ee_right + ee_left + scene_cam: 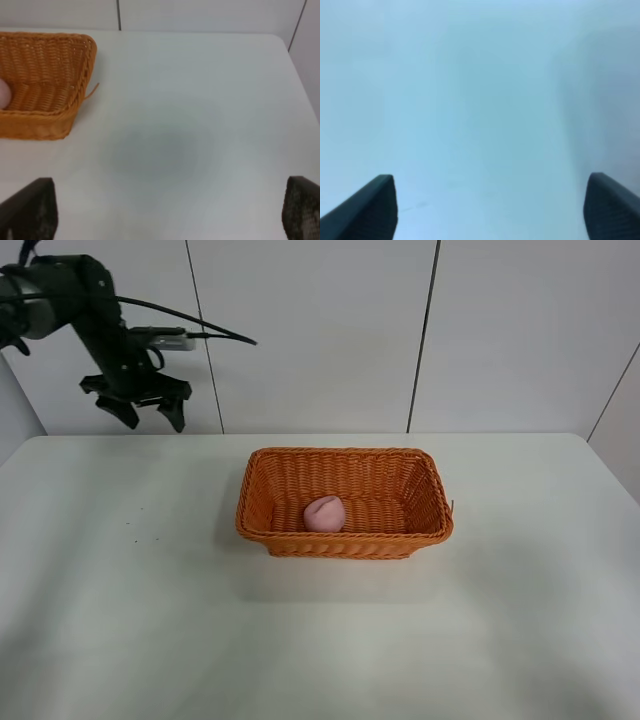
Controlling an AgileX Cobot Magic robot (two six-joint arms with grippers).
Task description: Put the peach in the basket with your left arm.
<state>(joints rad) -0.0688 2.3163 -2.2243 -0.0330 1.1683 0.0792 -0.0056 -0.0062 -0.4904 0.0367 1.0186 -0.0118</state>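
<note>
The pale pink peach lies inside the orange woven basket in the middle of the white table, towards the basket's left end. My left gripper is open and empty, raised high at the back left, well clear of the basket; its wrist view shows only bare table between its fingertips. My right gripper is open and empty over the right side of the table; its wrist view shows the basket's end and a sliver of the peach. The right arm is out of the exterior view.
The white table stretches around the basket. A panelled white wall stands behind the table's back edge. A black cable trails from the left arm.
</note>
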